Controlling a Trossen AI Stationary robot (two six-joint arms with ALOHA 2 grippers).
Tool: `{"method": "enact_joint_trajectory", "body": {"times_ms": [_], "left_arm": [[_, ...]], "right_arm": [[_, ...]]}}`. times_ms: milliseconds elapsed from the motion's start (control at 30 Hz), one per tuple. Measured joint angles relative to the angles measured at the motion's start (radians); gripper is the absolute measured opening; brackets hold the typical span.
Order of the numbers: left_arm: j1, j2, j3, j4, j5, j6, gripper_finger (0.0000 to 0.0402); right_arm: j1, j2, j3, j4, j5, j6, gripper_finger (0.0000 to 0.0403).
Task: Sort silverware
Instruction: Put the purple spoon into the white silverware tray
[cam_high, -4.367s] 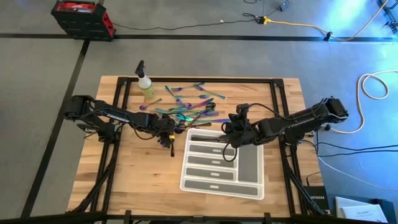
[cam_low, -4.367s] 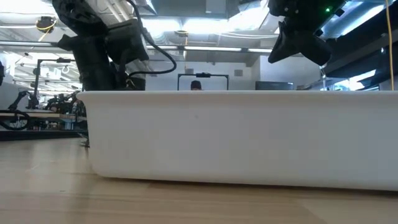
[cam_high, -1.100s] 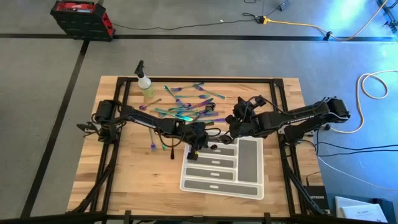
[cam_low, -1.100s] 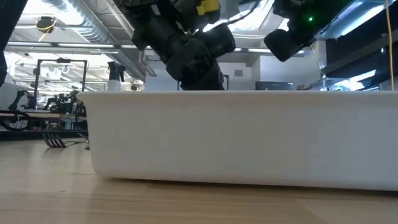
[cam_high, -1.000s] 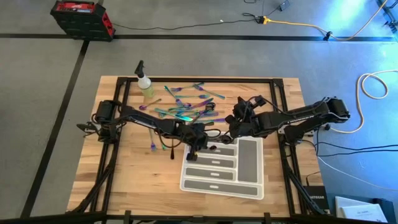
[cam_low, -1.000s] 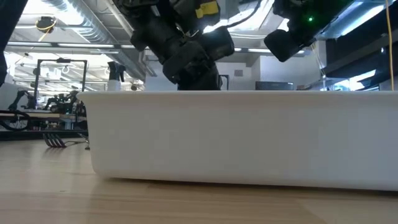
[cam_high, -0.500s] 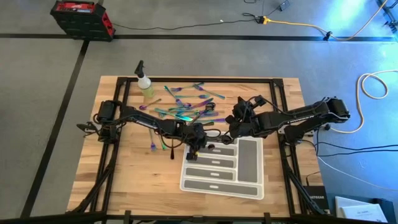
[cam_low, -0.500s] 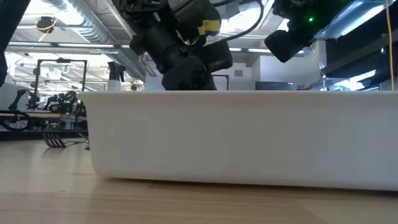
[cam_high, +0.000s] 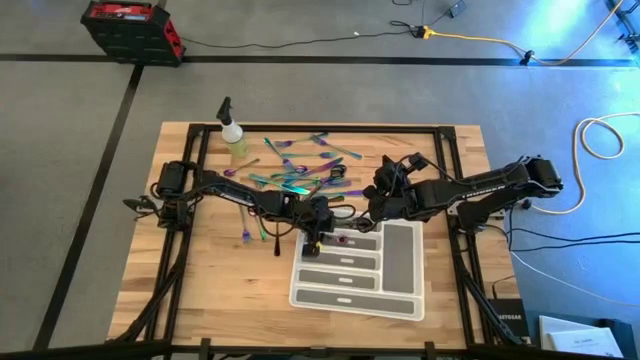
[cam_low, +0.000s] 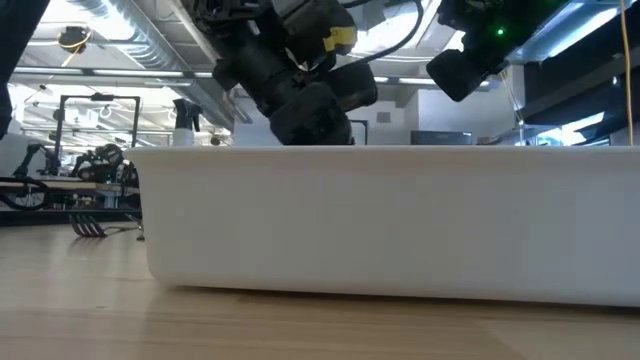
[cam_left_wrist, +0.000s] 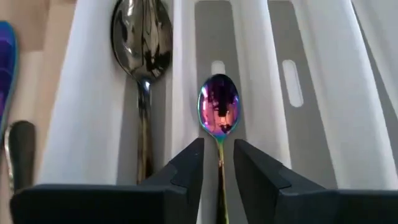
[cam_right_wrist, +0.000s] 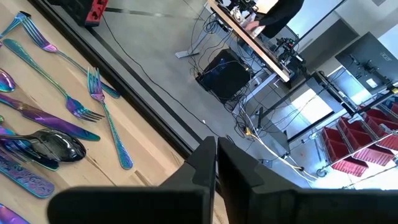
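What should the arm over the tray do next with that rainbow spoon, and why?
Probably open the left gripper wider and lift straight up. The rainbow spoon already lies in a tray slot, beside the one with the dark spoon, and its handle runs between the fingers, which look only slightly apart.

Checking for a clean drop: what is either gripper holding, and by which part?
Left gripper straddles the rainbow spoon's handle over the tray; whether it grips cannot be told. Right gripper is shut, empty.
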Motion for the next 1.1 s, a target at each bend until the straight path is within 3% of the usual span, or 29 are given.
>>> {"method": "enact_joint_trajectory", "body": {"times_ms": [133, 267, 400, 533, 633, 767, 1100], "left_arm": [[-0.009, -0.064, 0.017, 0.000, -0.056, 0.036, 0.0074], [-0.019, -0.167, 0.019, -0.117, -0.230, 0.040, 0.0075], [-0.019, -0.284, 0.013, -0.339, -0.492, -0.180, 0.0074], [-0.020, -0.333, -0.035, -0.565, -0.693, -0.525, 0.0072], [-0.024, -0.353, -0.092, -0.687, -0.723, -0.784, 0.0072], [-0.047, -0.350, -0.187, -0.723, -0.709, -1.162, 0.0072], [-0.158, -0.350, -0.325, -0.716, -0.711, -1.783, 0.0072]], "right_arm": [[0.000, 0.000, 0.000, 0.000, 0.000, -0.001, 0.0000], [-0.001, 0.000, 0.000, 0.002, 0.000, -0.003, 0.0000], [-0.001, 0.001, 0.000, 0.002, 0.000, -0.003, 0.0000], [-0.001, 0.001, 0.000, 0.003, -0.018, -0.003, 0.0000], [-0.001, 0.001, 0.000, 0.003, -0.025, -0.003, 0.0000], [-0.001, 0.001, 0.000, 0.002, -0.029, -0.003, 0.0000], [-0.001, 0.001, 0.000, 0.002, -0.037, -0.008, 0.0000]]}}
